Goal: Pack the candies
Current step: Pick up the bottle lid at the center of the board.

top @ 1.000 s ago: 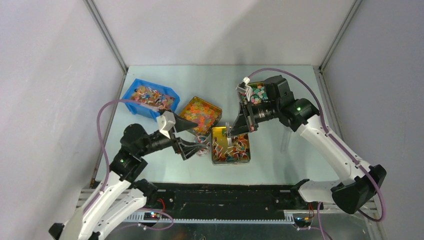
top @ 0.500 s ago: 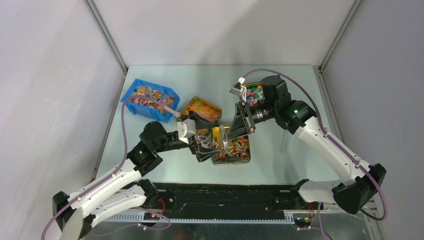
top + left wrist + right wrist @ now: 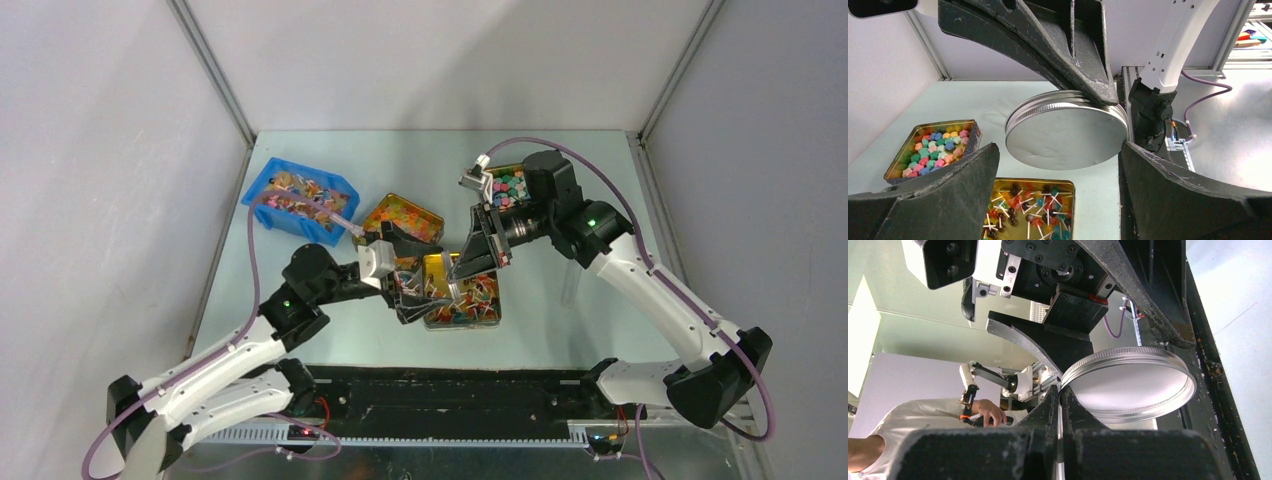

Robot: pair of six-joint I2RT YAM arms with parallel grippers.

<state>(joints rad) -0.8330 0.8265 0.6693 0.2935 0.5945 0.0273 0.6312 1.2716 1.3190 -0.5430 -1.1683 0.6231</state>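
The candies [image 3: 1030, 210] are small lollipops with white sticks, lying in a gold rectangular tin [image 3: 487, 312] at the table's front middle. My right gripper [image 3: 1060, 390] is shut on the rim of a round silver metal lid [image 3: 1130, 385] and holds it in the air above that tin; its tip also shows in the top view [image 3: 453, 285]. My left gripper [image 3: 1058, 150] [image 3: 412, 296] is open, its two fingers standing either side of the lid [image 3: 1066, 132], close to its edges. In the top view it sits just left of the right gripper.
A blue bin [image 3: 262, 185] of mixed sweets stands at the back left. A tin of orange gummies [image 3: 405, 215] lies beside it. A tin of star-shaped sweets [image 3: 933, 147] lies under the right arm [image 3: 510, 185]. A clear container [image 3: 571, 278] stands at the right.
My left arm has swung right from beside the orange tin to the right gripper, bringing its open fingers around the lid. The right gripper shifted slightly, still holding the lid.
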